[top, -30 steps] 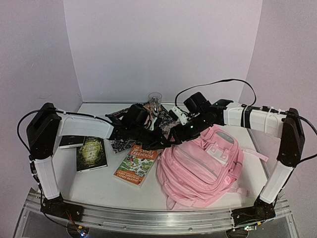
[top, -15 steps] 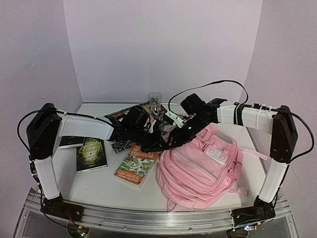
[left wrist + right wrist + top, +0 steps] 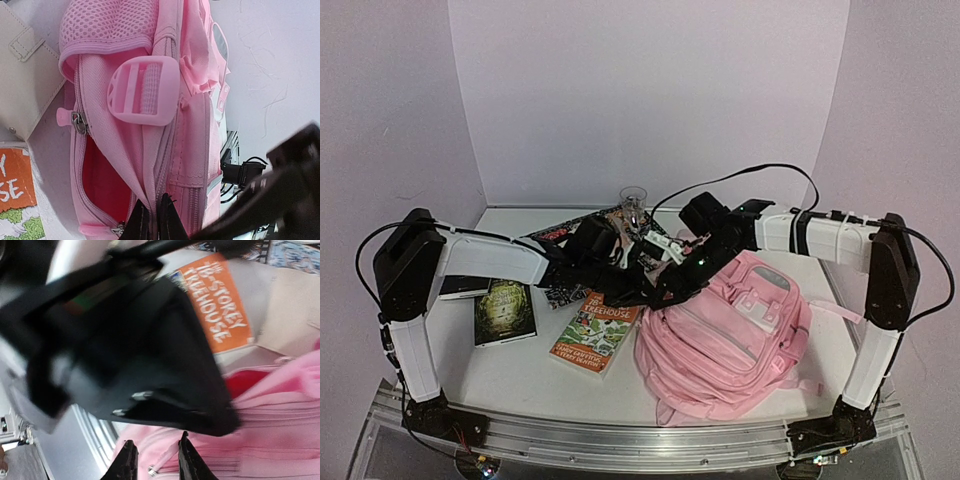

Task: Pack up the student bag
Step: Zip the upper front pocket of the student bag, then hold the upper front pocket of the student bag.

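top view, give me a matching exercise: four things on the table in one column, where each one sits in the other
1 bag
2 orange book
3 green book
4 glass

A at the back
B far left
C right side
D middle, just left of the bag

Pairs: 1-C, 2-D, 3-B, 4-A

White counter carries: dark green book, lying flat, near left; orange-and-green paperback book, flat, near centre; black-and-white patterned flat item, just beyond; clear drinking glass, upright, far centre.
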Controlling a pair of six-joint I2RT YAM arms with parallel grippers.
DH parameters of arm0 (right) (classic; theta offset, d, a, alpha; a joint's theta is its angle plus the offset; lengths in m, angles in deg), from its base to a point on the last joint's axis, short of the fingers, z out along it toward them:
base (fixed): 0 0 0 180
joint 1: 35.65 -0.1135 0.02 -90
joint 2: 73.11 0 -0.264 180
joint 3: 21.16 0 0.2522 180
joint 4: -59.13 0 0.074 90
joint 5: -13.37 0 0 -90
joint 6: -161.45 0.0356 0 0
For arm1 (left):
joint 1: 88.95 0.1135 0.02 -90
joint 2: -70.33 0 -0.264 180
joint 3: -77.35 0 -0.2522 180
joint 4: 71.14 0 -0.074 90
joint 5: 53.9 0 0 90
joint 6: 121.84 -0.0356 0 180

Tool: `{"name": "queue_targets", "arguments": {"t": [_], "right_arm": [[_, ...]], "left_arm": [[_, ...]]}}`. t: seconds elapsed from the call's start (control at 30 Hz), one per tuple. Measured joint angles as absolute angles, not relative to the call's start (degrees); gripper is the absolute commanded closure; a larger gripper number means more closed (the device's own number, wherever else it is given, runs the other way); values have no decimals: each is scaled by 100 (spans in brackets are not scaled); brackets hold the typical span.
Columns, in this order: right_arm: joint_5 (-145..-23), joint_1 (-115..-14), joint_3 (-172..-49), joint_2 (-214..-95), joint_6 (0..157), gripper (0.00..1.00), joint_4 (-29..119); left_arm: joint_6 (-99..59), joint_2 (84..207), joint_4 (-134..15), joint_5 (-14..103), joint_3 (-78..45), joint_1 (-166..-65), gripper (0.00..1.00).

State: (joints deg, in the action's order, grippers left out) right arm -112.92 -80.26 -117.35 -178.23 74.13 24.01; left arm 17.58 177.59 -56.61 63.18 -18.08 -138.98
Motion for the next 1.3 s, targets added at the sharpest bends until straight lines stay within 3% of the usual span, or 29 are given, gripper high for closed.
{"name": "queue_targets", "arguments": {"t": [0.27, 0.37, 0.57, 0.8, 1.0, 1.3], "right_arm": [[-11490, -8286, -11638, -17638, 7159, 69, 2120], [-11019, -8285, -11624, -17452, 7146, 62, 2052], [-9690, -7951, -11520, -16905, 7352, 52, 2097], [-8677, -7703, -10995, -16682, 7549, 46, 2237], [-8226, -7701, -10733, -16682, 7629, 44, 2395], [-8157, -7680, -10635, -16682, 7704, 43, 2635]], "left_arm": [[1458, 17830, -5767, 6214, -1815, -13628, 97], [1152, 17933, -5739, 6128, -1808, -13523, 86], [387, 17980, -5577, 5786, -1790, -13492, 52], [-611, 17319, -5280, 5290, -1952, -13471, 36], [-1487, 16433, -5236, 5184, -2504, -13665, 33], [-2609, 16330, -4846, 4861, -2840, -14371, 34]]}}
